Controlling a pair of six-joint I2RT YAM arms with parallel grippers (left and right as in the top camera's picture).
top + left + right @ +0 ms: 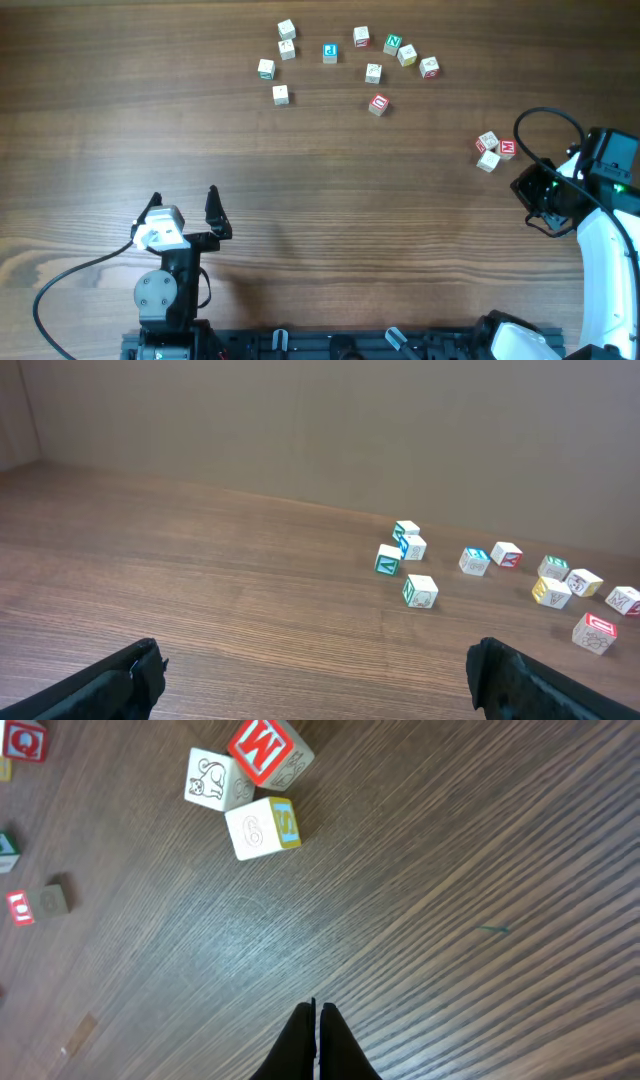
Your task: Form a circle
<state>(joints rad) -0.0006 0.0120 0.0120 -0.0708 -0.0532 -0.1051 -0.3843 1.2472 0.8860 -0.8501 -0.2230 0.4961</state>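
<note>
Overhead view of a wooden table (300, 200) with two robot arms along its near edge. A loose scatter of alphabet blocks (330, 53) lies at the far middle, in a rough arc rather than a closed ring. The circle is judged not yet formed.

Three further blocks are clustered well apart from the rest, at the right side of the table. This is probably why the right arm is turned toward them. In the right wrist view, the right gripper (316, 1017) is seen with its fingers pressed together and nothing held. It is set near the cluster but not touching it, which suggests a nudge rather than a lift.

The left gripper (184, 198) is parked near the front edge, its fingers spread wide and empty, far from every block.

Readable markings: a red M block (265, 750); beside it a cat-drawing block (218, 778); touching those, a 6-and-S block (262, 827). A red Q block (22, 738) is cut off at the corner. A green N block (393, 43) sits in the main scatter.
</note>
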